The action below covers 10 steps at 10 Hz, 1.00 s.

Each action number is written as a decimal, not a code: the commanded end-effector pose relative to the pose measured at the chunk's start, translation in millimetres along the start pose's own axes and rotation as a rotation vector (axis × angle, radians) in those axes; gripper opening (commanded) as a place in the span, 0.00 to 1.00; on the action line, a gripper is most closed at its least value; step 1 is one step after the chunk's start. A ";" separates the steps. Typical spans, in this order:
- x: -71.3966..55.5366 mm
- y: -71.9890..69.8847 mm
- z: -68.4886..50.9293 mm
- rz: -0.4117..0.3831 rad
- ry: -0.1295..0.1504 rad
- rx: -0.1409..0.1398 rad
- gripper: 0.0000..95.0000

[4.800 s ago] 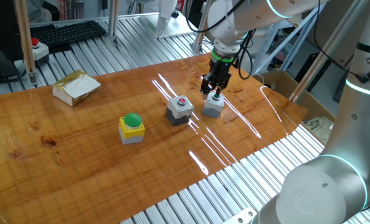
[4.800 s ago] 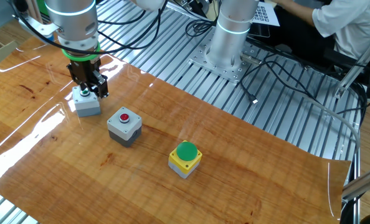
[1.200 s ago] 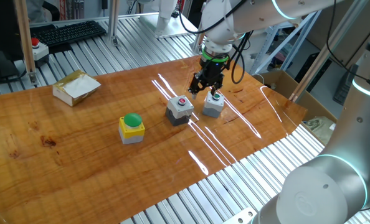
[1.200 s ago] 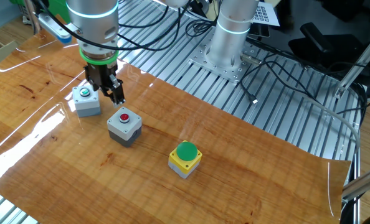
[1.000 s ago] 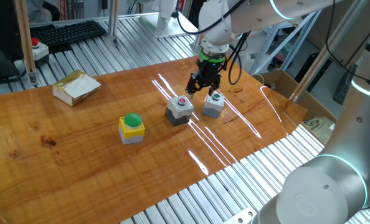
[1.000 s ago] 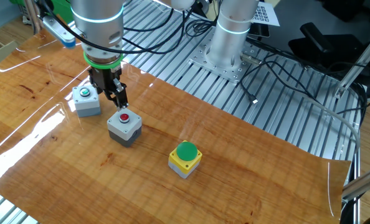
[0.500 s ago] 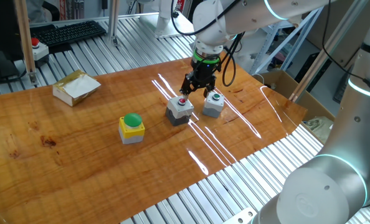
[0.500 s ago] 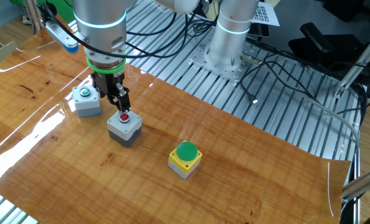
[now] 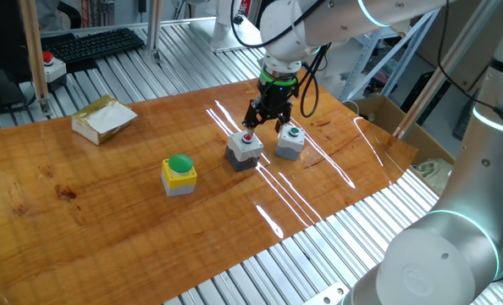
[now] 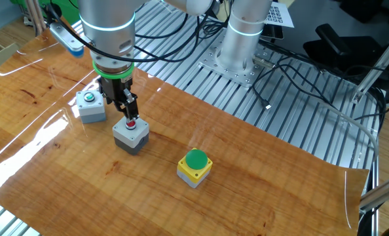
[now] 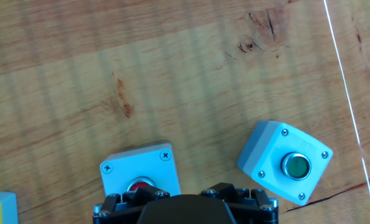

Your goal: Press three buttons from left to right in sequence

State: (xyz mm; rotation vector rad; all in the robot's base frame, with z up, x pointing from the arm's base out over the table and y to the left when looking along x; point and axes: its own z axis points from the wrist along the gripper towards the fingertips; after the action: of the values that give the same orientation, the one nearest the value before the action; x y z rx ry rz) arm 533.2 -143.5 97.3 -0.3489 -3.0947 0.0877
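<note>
The gripper [image 10: 130, 118] had left the grey green-button box [image 10: 90, 105] (nearest the counter's end) and moved over the grey red-button box [image 10: 130, 134] mid-counter, suggesting another press; finger spread unreadable. The yellow box [image 10: 194, 167] sat apart.

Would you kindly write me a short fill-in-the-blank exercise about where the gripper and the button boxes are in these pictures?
1. The gripper is right above the grey box whose small button is ____.
2. The yellow-topped box carries a big dome coloured ____.
3. In the hand view, the grey box with the green button lies to the ____ of the grey box with the red button.

Missing words: red; green; right
</note>
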 end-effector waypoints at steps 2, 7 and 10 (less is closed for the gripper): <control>-1.8 0.4 1.6 -0.002 -0.002 -0.001 0.80; -2.1 2.5 5.4 -0.003 -0.002 -0.001 0.80; -0.9 3.3 8.6 -0.003 0.000 -0.005 0.80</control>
State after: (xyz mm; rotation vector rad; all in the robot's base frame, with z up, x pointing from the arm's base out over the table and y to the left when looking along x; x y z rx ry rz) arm 534.2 -141.6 88.6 -0.3462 -3.0958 0.0782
